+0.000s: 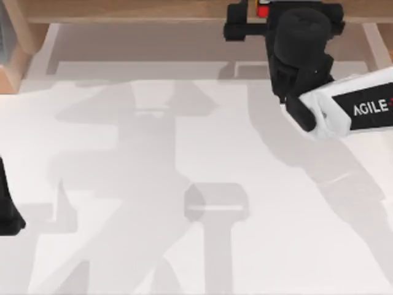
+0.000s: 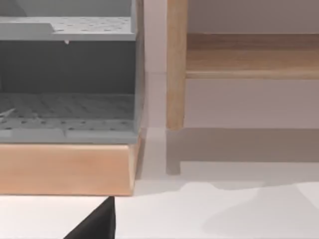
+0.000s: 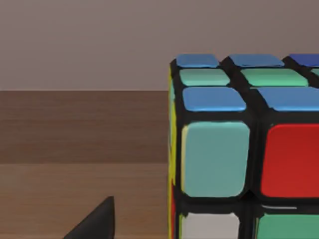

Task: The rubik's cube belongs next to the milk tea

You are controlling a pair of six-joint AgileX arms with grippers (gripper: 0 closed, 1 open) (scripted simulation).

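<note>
The rubik's cube point(image 3: 239, 149) shows blue, teal, red and white stickers between black grid lines. It rests on a brown wooden surface and looms close in the right wrist view. From above, a red speck of the cube point(image 1: 263, 9) peeks out at the back edge under my right gripper point(image 1: 270, 17). That gripper is open: one dark fingertip point(image 3: 97, 224) stands apart from the cube's side. The milk tea is out of view. My left gripper point(image 1: 7, 212) is parked at the table's left edge, open, and one of its fingertips point(image 2: 97, 224) shows in the left wrist view.
A wooden shelf board point(image 1: 135, 11) runs along the back of the white table point(image 1: 202, 184). At the far left stands a grey perforated rack point(image 2: 67, 104) on a wooden base point(image 2: 65, 169), beside a wooden post point(image 2: 175, 64).
</note>
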